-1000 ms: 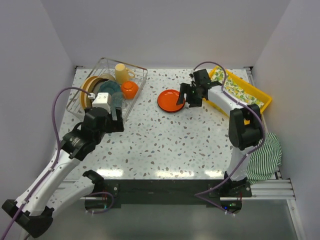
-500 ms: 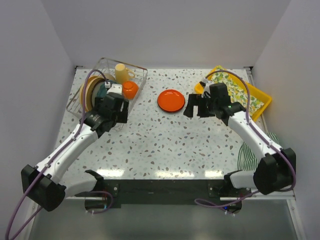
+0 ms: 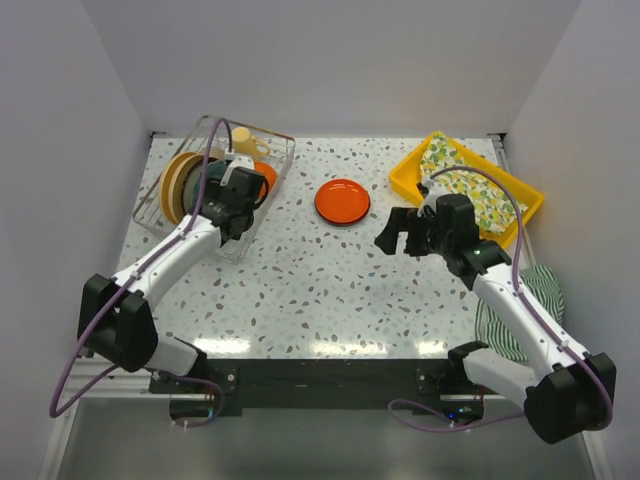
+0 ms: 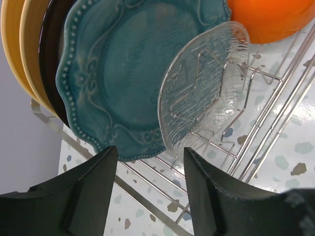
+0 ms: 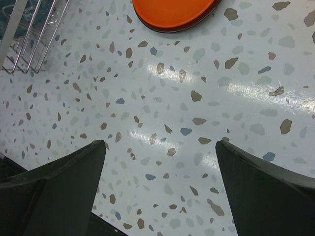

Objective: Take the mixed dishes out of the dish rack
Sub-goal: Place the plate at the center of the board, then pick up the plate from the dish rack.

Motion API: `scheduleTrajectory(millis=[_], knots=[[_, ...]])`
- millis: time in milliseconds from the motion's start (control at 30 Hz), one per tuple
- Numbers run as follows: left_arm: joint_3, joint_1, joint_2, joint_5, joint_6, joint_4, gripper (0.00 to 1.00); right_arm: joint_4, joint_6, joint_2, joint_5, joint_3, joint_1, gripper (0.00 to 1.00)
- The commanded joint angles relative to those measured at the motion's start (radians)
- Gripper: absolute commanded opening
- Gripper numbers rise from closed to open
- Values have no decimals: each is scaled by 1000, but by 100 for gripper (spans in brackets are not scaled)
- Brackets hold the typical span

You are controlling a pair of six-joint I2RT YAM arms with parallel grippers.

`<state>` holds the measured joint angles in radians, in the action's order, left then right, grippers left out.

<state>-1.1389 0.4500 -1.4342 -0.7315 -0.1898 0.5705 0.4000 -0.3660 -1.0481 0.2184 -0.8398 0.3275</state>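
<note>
The dish rack [image 3: 284, 152] stands at the table's back left, holding tan-yellow plates [image 4: 19, 59], a dark brown plate [image 4: 49, 64], a teal plate [image 4: 118, 73], a clear glass plate [image 4: 202, 93], an orange bowl [image 4: 270, 19] and a cream mug [image 3: 248, 147]. My left gripper [image 3: 238, 205] hangs inside the rack. In the left wrist view it [image 4: 150, 167] is open, with only rack wires between its fingers, just below the rims of the teal and glass plates. An orange plate [image 3: 342, 200] lies flat on the table. My right gripper [image 3: 395, 232] is wide open over bare table, right of that plate [image 5: 172, 12].
A yellow tray [image 3: 405, 175] with a lemon-print cloth sits at the back right. A green striped cloth [image 3: 525, 300] hangs off the table's right edge. The rack's corner [image 5: 29, 39] shows at the upper left of the right wrist view.
My left gripper has pushed farther into the rack and its jaws have narrowed. The right gripper has moved away from the orange plate, opened wide and drawn back to the near right.
</note>
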Motion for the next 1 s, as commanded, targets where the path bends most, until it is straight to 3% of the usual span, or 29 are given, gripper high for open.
scheduleTrajectory(millis=[0,233,600,733,967], knots=[[-44,-19,-44,-106,13,-92,59,-9,-7,59,-14,27,5,98],[-53,-39,-147,-126,3,-135,52,17,5,86,-4,44,5,98],[-84,-40,-233,-203,-7,-127,28,20,13,83,-5,47,5,98],[-91,-40,-232,-212,-16,-110,13,16,6,71,-5,42,5,98],[-94,-39,-146,-221,-23,-90,3,7,-11,54,2,41,5,98]])
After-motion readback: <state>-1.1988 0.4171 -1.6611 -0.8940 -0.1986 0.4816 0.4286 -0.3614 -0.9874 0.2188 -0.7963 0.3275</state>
